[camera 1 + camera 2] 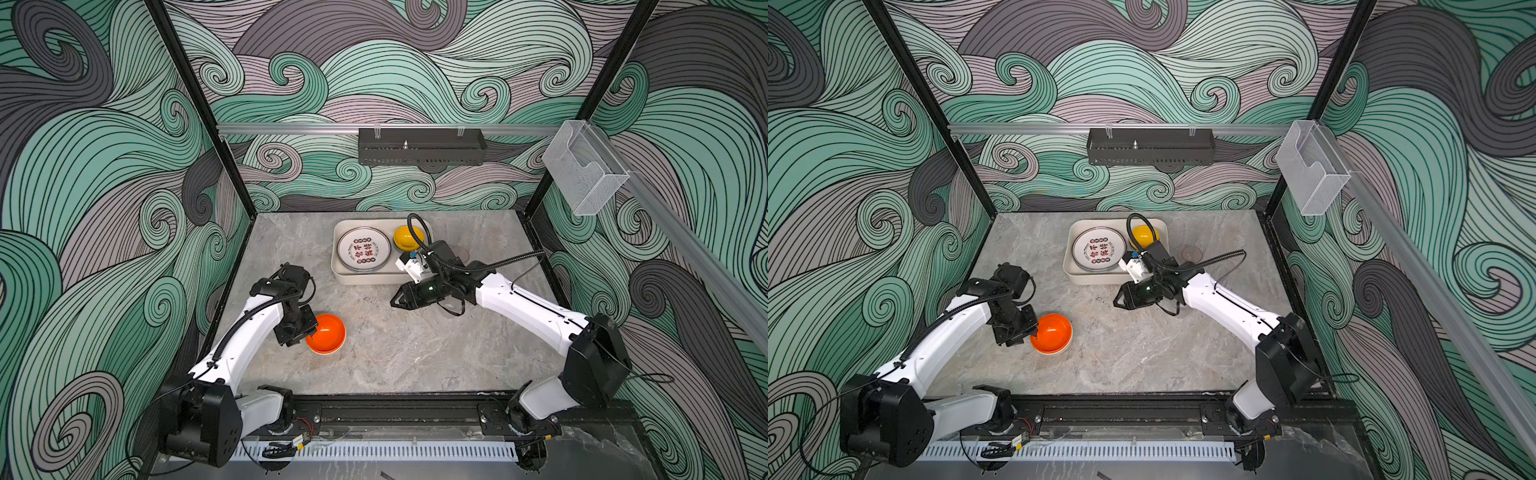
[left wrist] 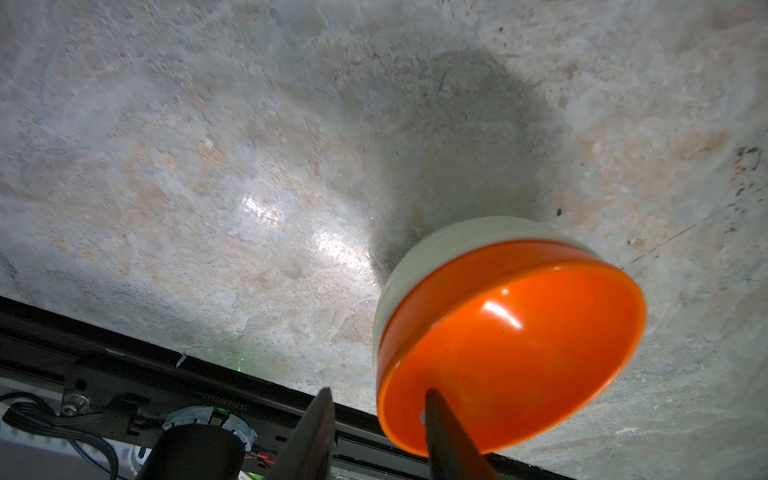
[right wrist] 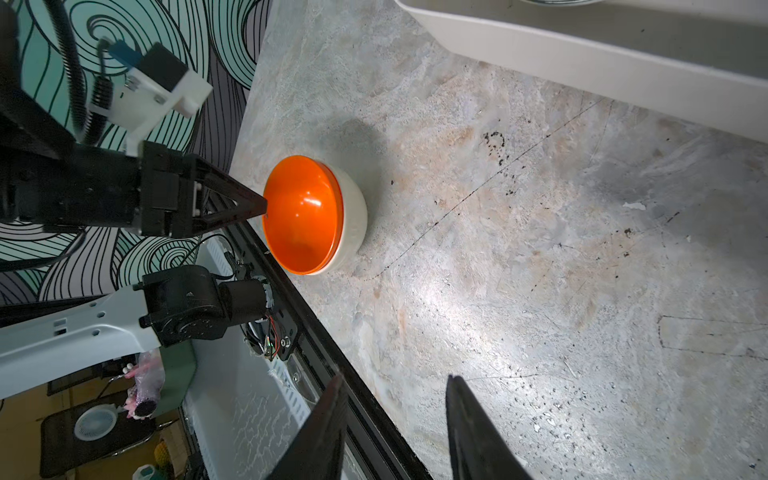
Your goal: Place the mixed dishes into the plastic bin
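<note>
An orange bowl [image 1: 328,332] [image 1: 1052,332] [image 2: 519,353] [image 3: 299,212] sits nested in a cream bowl [image 2: 436,249] [image 3: 353,220] on the table's left front. My left gripper [image 1: 313,332] [image 1: 1036,332] [image 2: 380,390] [image 3: 264,205] is open and straddles its rim, one finger inside and one outside with a gap. The cream-white plastic bin [image 1: 365,279] [image 1: 1088,279] [image 3: 582,70] at the back holds a white plate with red and black characters [image 1: 363,249] [image 1: 1099,249] and a yellow bowl [image 1: 405,237] [image 1: 1142,236]. My right gripper [image 1: 392,301] [image 1: 1116,302] [image 3: 395,382] hovers open and empty in front of the bin.
A translucent cup [image 1: 1190,252] stands on the table right of the bin, partly behind my right arm. A black perforated tray [image 1: 422,147] hangs on the back wall and a white mesh basket [image 1: 584,166] on the right rail. A black rail [image 1: 395,411] borders the table's front.
</note>
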You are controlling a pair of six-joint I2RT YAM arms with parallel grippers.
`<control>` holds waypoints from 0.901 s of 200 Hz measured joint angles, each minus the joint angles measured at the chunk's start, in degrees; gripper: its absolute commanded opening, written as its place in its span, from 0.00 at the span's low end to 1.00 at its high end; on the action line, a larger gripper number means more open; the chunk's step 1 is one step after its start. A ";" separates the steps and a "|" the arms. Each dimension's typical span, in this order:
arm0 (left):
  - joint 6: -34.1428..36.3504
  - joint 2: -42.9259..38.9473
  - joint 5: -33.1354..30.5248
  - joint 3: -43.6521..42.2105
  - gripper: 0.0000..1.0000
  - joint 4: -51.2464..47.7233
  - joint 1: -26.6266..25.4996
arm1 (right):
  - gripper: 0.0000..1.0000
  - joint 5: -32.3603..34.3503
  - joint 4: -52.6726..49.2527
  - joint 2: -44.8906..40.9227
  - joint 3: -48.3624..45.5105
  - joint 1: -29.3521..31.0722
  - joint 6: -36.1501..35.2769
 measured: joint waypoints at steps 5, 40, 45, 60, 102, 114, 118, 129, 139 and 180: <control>-0.07 0.02 0.11 -0.33 0.37 0.20 0.00 | 0.41 -0.02 0.17 -0.02 0.00 0.04 0.00; -0.33 0.11 0.35 -1.27 0.29 1.46 0.00 | 0.41 -0.09 0.57 -0.04 -0.07 0.09 0.13; -0.35 0.20 0.44 -1.42 0.27 1.62 0.00 | 0.41 -0.09 0.57 -0.04 -0.09 0.09 0.13; -0.42 0.46 0.66 -1.99 0.23 2.03 0.00 | 0.41 -0.09 0.76 -0.04 -0.33 0.11 0.15; -0.42 0.46 1.49 -2.64 0.12 2.86 0.00 | 0.42 -0.02 1.05 -0.04 -0.96 0.11 0.55; -0.37 0.46 1.70 -2.64 0.10 2.95 0.00 | 0.42 -0.02 1.18 -0.04 -0.96 0.11 0.61; -0.28 0.46 1.77 -2.64 0.09 2.93 0.00 | 0.42 -0.02 1.22 -0.04 -0.96 0.11 0.63; -0.26 0.46 1.95 -2.64 0.08 2.86 0.00 | 0.42 -0.02 1.36 -0.04 -0.96 0.09 0.70; -0.15 0.46 2.29 -2.64 0.06 2.84 0.00 | 0.42 0.00 1.49 -0.04 -0.96 0.11 0.81; 0.52 0.37 3.17 -2.60 0.00 2.80 0.00 | 0.42 0.00 1.53 -0.04 -1.03 0.11 0.96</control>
